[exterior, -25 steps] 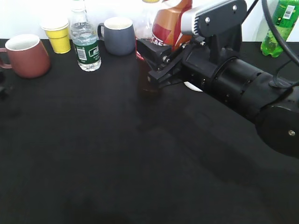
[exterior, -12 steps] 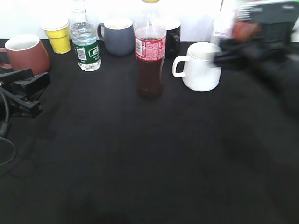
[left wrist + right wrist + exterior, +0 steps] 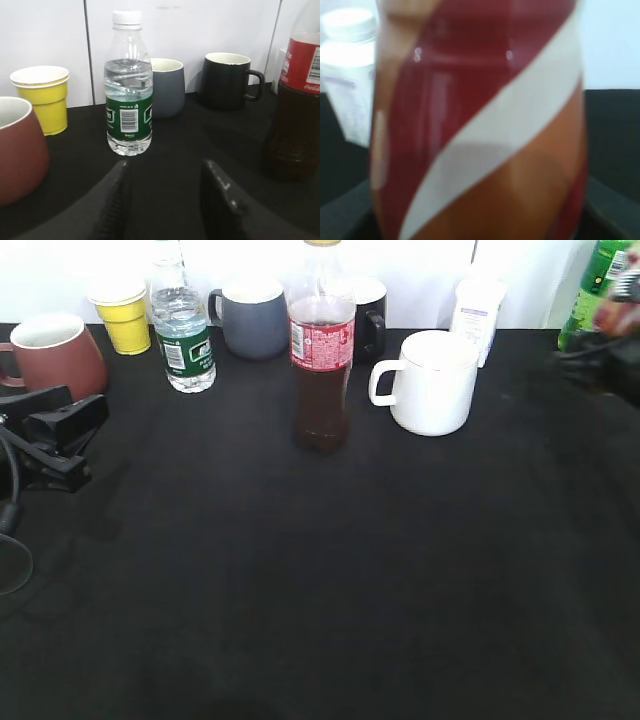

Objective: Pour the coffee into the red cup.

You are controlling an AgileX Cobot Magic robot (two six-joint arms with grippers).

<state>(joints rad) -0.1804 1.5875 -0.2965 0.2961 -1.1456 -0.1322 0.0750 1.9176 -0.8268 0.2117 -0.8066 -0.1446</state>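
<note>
Black table [image 3: 330, 580] fills the exterior view, drinks lined along its far edge. Tallest is the cola bottle [image 3: 322, 350], red label, standing upright near the middle. Just right of it sits the white mug [image 3: 432, 382], handle to the left. Far left, the left gripper [image 3: 55, 435] is held up above the table, jaws spread apart with nothing between them, and the red cup [image 3: 55, 357] stands upright just behind it, white inside showing. The right wrist view is filled by the coffee bottle [image 3: 480, 125], swirled red, white and orange label, jaw edges dark on both sides of its base; the right gripper [image 3: 615, 335] is blurred at the far right edge. Water bottle [image 3: 129, 85] stands between yellow paper cup [image 3: 42, 97] and grey-blue mug [image 3: 167, 86].
</note>
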